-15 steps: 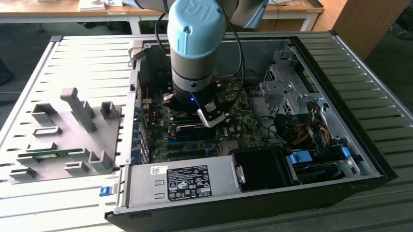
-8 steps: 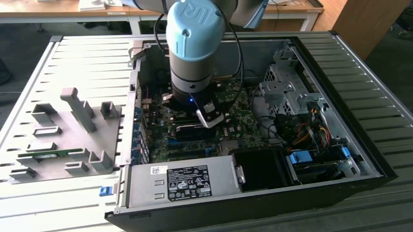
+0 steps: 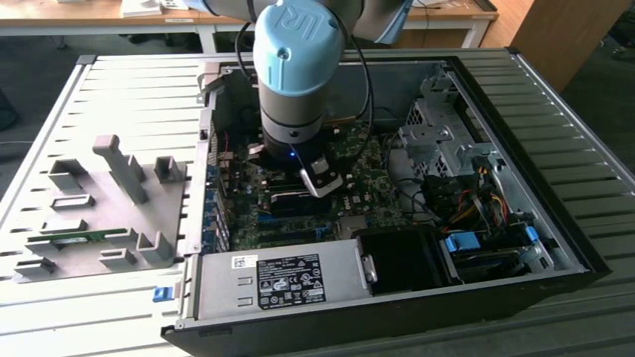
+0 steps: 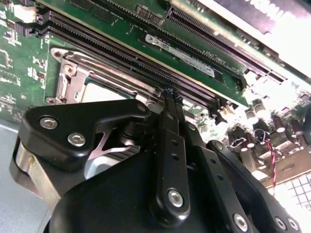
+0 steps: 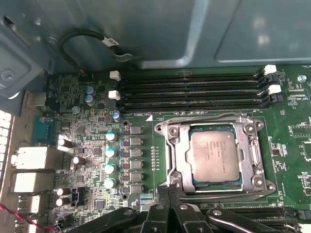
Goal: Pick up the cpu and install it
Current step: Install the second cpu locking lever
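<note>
Claw: the claw is clenched with its tips pressed together and nothing between them, poised just beside the socket's edge.
Chip: the cpu already lies flat inside the socket, metal top up, its frame around it.
Memory slots: four empty black slots run along the far side of the socket from the claw.
Case: the open computer case holds the green board, with the arm reaching down into it; a grey holder rack stands on the table outside the case.
Risk: as I judge it, the tips sit so near the socket frame that a small sideways drift could scrape the frame or nudge the chip askew.
View difference: the first wrist view shows the whole chip seated; the second wrist view hides most of it behind the claw linkage, yet shows the tips meeting.
</note>
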You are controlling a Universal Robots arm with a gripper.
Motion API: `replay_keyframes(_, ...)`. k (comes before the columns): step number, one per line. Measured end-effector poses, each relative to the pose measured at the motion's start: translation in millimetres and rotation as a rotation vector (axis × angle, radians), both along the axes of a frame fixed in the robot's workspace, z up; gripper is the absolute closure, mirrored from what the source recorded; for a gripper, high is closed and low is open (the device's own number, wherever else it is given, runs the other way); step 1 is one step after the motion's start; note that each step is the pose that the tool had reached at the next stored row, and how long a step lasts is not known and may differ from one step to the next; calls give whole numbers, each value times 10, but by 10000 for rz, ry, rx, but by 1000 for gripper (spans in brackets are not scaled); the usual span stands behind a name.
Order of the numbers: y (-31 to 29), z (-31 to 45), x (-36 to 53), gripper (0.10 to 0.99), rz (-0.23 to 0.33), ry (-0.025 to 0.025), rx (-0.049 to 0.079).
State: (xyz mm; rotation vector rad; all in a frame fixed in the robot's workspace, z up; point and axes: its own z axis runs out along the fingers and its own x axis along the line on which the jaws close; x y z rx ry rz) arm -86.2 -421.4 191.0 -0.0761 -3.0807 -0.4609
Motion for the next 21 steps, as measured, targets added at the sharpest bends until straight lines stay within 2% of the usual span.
replay_keyframes(9, 16, -22, -12, 965, 0, 2, 92)
replay_keyframes(21, 36, -25, -35, 965, 0, 1, 98)
